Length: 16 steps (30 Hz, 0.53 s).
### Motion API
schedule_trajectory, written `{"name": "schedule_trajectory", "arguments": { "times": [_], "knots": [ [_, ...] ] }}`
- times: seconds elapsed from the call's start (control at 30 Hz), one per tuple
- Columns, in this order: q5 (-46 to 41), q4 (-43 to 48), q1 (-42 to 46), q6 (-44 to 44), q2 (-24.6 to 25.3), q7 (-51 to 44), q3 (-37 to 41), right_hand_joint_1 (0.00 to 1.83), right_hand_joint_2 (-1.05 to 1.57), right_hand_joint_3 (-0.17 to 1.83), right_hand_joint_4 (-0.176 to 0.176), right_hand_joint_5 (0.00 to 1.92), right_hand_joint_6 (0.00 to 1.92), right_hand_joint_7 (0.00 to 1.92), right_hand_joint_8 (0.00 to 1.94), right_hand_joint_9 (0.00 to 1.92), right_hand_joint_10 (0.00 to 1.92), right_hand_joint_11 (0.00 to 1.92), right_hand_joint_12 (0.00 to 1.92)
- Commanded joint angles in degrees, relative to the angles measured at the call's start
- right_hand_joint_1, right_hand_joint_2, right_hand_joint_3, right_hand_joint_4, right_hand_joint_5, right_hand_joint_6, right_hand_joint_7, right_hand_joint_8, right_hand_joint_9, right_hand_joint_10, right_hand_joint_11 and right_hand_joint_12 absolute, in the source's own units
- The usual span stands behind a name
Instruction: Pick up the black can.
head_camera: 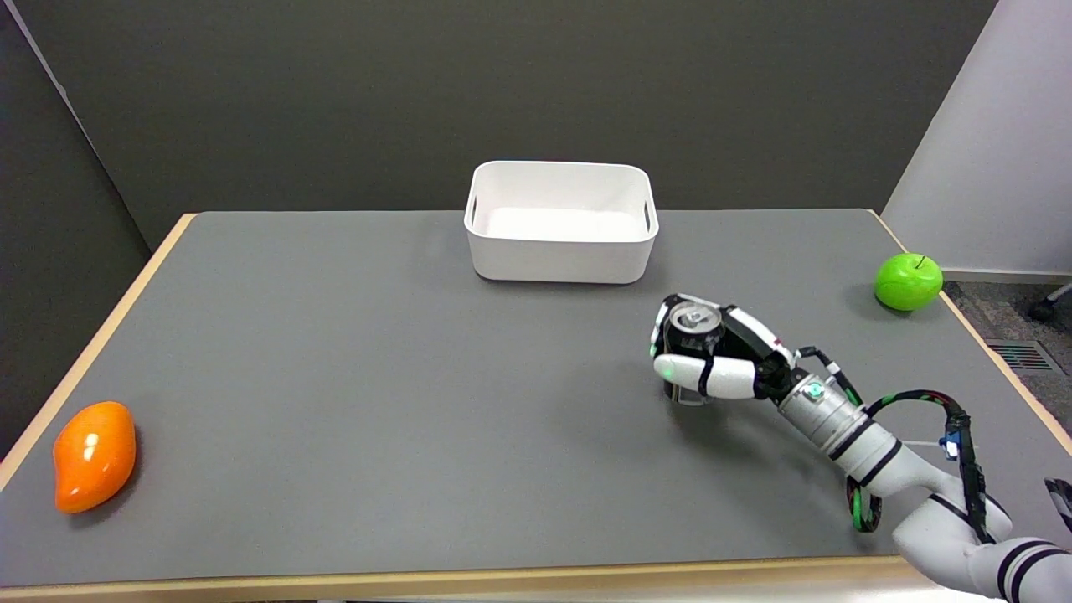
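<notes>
Even, fairly bright overhead light, no harsh glare; soft shadows pool close under the white bin [561, 251], green apple [908, 282] and orange fruit [94, 454]; small highlights gloss both fruits; focus stays sharp throughout.

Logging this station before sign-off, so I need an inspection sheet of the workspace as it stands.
Surface: grey table with a light wood edge.
Job's things: black can upright, silver top showing, right of centre.
Clutter: white bin at the far middle; green apple far right; orange fruit near left.
Hands: right hand wrapped around the can.
Cables: black, green and red cable looped along the right forearm.
Surroundings: dark grey wall behind; floor at right.
</notes>
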State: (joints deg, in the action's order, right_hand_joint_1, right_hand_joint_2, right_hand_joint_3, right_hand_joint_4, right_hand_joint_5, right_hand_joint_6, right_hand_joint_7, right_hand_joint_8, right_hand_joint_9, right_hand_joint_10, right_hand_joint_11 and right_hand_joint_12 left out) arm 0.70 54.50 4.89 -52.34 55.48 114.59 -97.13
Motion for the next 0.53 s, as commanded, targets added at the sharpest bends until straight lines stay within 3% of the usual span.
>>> {"name": "schedule_trajectory", "arguments": {
  "times": [0.03, 0.27, 0.33, 0.53],
  "knots": [
    [-2.25, 16.55, -2.51, 13.38, 0.21, -11.97, 9.18, 1.17, 1.17, 0.28, -0.155, 0.49, 1.65, 0.82, 1.39, 0.65, 1.32, 0.55, 1.77],
    [-10.92, 16.79, -14.99, 21.98, 1.07, -21.89, 3.21, 1.17, 1.16, 0.28, -0.158, 0.49, 1.65, 0.83, 1.38, 0.66, 1.31, 0.58, 1.75],
    [-12.43, 14.31, -20.87, 23.61, 1.34, -23.43, -0.07, 1.16, 1.26, 0.08, -0.153, 0.48, 1.64, 0.82, 1.37, 0.72, 1.16, 0.65, 1.58],
    [-14.21, 4.02, -36.64, 27.35, 3.91, -24.8, -10.52, 1.16, 1.28, 0.06, -0.151, 0.47, 1.65, 0.81, 1.38, 0.72, 1.17, 0.64, 1.6]
  ]
}}
